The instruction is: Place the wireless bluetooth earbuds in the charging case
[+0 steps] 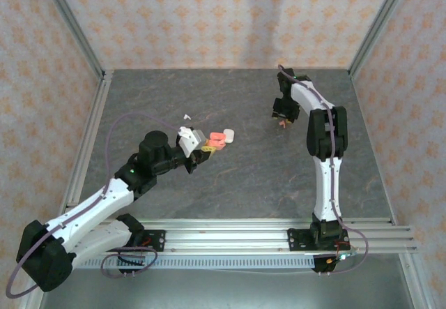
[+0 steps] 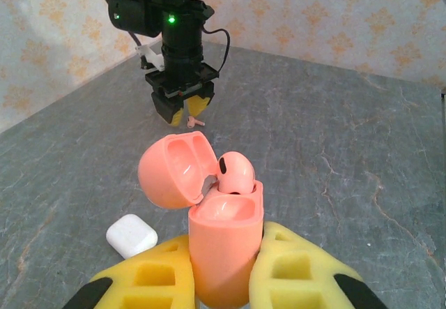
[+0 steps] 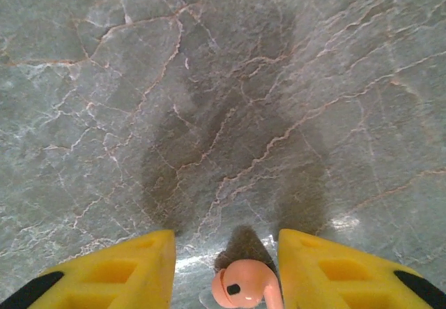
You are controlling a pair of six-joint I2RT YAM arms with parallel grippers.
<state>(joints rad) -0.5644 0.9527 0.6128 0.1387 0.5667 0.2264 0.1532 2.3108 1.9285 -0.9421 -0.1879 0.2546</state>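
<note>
My left gripper (image 2: 223, 257) is shut on a coral-pink charging case (image 2: 226, 243), held upright with its lid (image 2: 174, 169) swung open toward the back. One coral-pink earbud (image 2: 235, 171) sits in the case's right socket; the left socket is empty. In the top view this gripper (image 1: 207, 150) is left of centre, with the case (image 1: 217, 140) at its tip. My right gripper (image 3: 224, 243) is down at the table farther back, jaws apart around a second coral-pink earbud (image 3: 240, 288). That earbud lies close to the right finger (image 3: 327, 267), with a gap to the left one.
A closed white case (image 2: 132, 235) lies on the table just right of the held case. A small white earbud (image 1: 187, 116) lies behind the left gripper. Patterned walls enclose the grey marbled table (image 1: 244, 183) at the back and both sides.
</note>
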